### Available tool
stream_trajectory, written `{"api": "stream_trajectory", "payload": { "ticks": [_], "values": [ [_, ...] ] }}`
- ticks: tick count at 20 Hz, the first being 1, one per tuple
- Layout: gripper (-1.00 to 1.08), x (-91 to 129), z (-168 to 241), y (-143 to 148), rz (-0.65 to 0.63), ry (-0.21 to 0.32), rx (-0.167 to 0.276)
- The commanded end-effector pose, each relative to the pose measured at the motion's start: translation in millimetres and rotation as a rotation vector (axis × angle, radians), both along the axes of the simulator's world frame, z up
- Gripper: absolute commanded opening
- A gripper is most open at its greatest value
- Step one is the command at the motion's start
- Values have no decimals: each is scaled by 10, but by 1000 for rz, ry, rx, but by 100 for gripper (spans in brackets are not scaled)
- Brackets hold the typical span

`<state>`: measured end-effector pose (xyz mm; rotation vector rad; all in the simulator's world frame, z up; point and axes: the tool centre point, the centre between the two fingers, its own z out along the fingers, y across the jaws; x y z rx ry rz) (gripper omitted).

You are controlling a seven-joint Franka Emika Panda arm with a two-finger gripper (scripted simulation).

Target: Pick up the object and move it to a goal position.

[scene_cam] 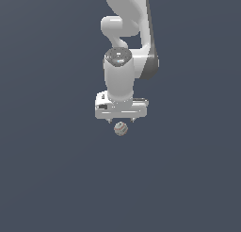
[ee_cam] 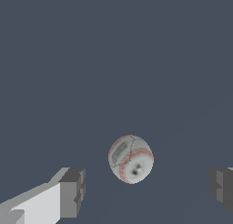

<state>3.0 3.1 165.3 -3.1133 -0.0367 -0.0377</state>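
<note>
The object (scene_cam: 120, 128) is a small whitish-grey ball with faint red stitch marks, lying on the dark grey floor just in front of the arm's hand. In the wrist view the object (ee_cam: 130, 159) sits in the gap between the two fingers, apart from both. My gripper (scene_cam: 121, 120) hangs over it with the jaws wide open and nothing held; only the fingertips (scene_cam: 109, 119) peek out under the white hand. The wrist view shows the gripper (ee_cam: 148, 189) with one grey finger pad (ee_cam: 73, 191) on one side and the other pad at the frame's edge.
The white Panda arm (scene_cam: 123, 61) rises behind the hand toward the top of the exterior view. A plain dark grey floor (scene_cam: 47, 179) surrounds the ball on all sides.
</note>
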Motion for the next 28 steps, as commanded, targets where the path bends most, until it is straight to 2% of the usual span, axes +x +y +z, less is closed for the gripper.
{"api": "stream_trajectory", "payload": {
  "ticks": [1, 12, 28],
  "values": [
    [100, -5, -11, 2, -12, 1, 0],
    [100, -57, -134, 12, -171, 10, 2],
    [100, -206, -442, 15, -593, 30, -3]
  ]
}}
